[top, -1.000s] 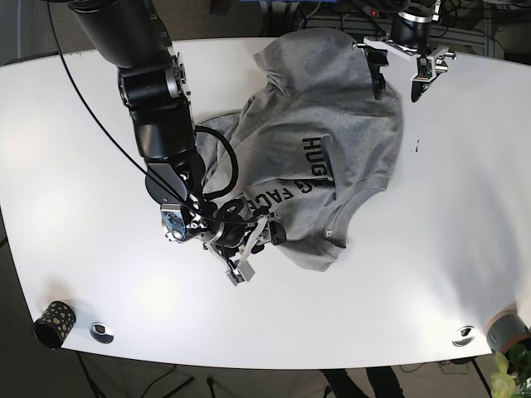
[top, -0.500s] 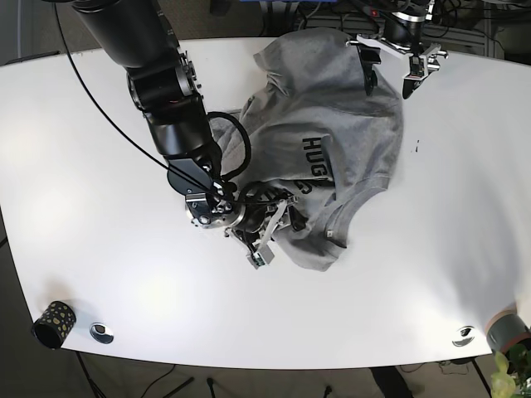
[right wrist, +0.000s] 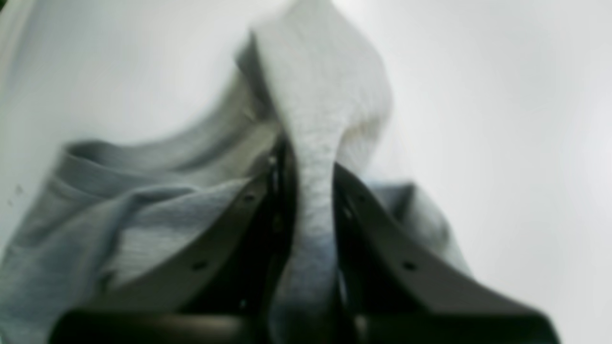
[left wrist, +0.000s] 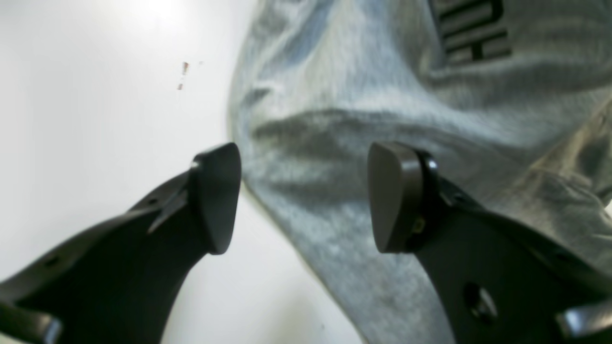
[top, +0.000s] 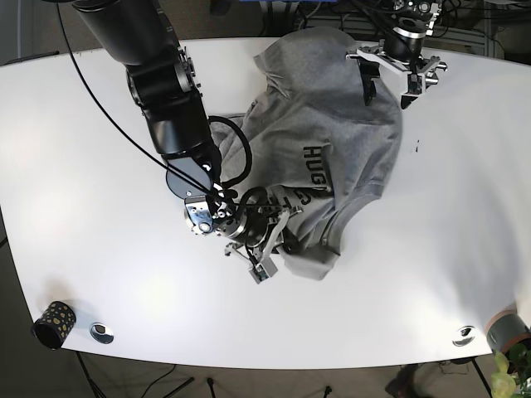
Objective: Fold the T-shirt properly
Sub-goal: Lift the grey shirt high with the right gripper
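A grey T-shirt (top: 332,141) is spread crumpled over the white table (top: 431,249), reaching from the far edge at about 12 o'clock down towards the table's centre. Black lettering (top: 314,170) is seen on its chest, partly folded under near the lower hem.

The right gripper (top: 267,242), seen at 7 o'clock from the shirt's middle in the base view, is closed tight on a bunched fold of the shirt's lower edge. In the right wrist view a ridge of grey fabric (right wrist: 315,157) is pinched between the two dark fingers (right wrist: 229,229), standing up above them, with the collar's ribbed edge (right wrist: 119,157) lying at 9 o'clock of the pinch.

The left gripper (top: 388,73) is held at the shirt's upper right part, at about 1 o'clock from the lettering. Its jaws are spread wide and nothing is held between them. In the left wrist view the shirt's edge (left wrist: 306,224) is seen running between the two fingertips (left wrist: 217,196), with bare table at 9 o'clock and cloth at 3 o'clock. A few small reddish specks (left wrist: 182,76) are marked on the table at 11 o'clock.

A small dotted cup (top: 53,322) stands at the table's near left corner, well apart from the shirt.
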